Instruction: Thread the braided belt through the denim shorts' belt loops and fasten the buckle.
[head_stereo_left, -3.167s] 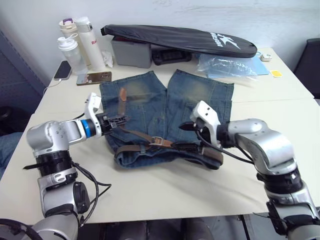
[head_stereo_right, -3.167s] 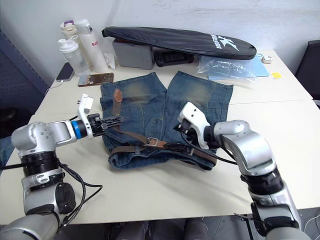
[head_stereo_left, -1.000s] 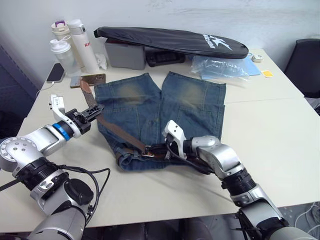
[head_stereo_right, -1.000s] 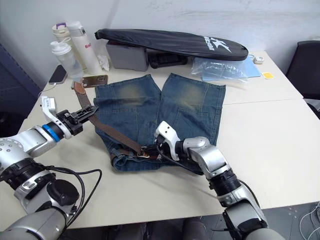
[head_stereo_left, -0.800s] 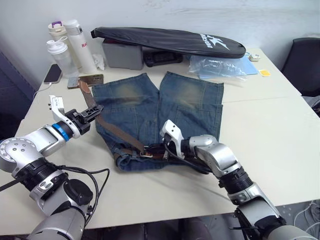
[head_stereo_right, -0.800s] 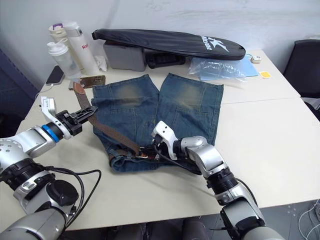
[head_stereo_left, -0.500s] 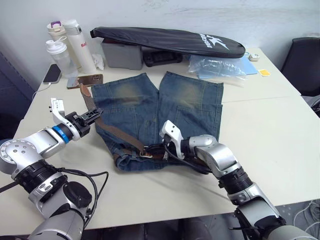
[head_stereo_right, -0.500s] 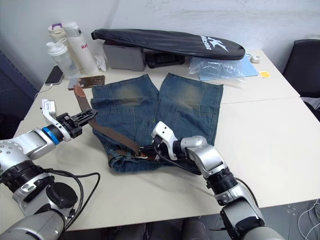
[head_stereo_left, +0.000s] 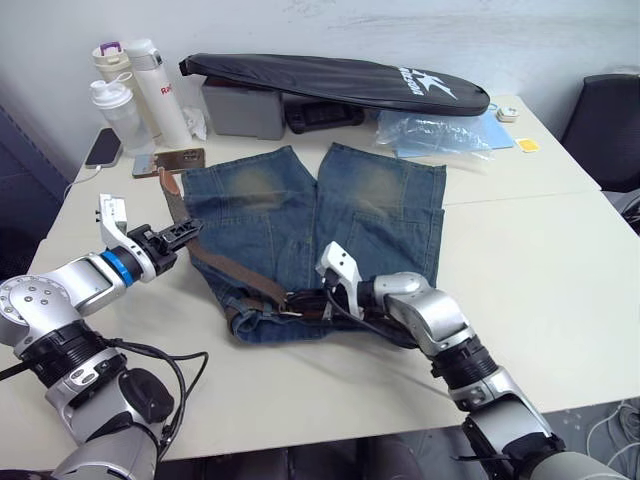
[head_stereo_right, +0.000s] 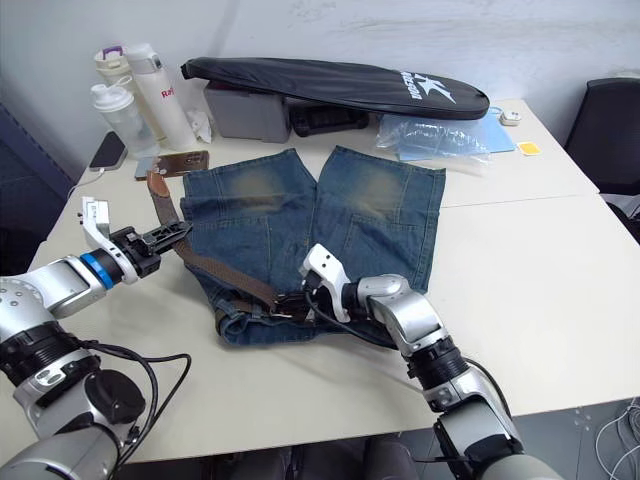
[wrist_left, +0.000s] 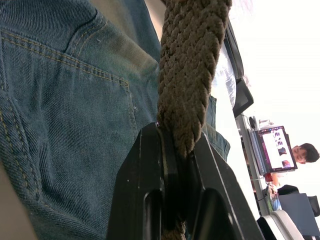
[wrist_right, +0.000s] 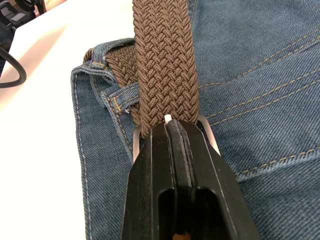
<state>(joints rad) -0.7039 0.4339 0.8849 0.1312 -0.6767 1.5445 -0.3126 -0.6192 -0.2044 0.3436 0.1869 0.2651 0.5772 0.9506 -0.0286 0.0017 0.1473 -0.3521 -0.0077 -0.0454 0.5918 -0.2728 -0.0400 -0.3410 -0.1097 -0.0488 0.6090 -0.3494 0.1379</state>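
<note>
Lettering on black bag (white, unreadable); left tool pinches braided belt.

— What do the arms look like?
— Silver-grey rounded shells with black ribbed joints. The left arm has a blue ring at the wrist and loose black cables; the right arm carries a white wrist block.
— And the grippers?
— Two black fingers each, apparently matte plastic.

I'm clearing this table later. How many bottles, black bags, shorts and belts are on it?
Bottles: 3
Black bag: 1
Denim shorts: 1
Braided belt: 1
Total: 6
</note>
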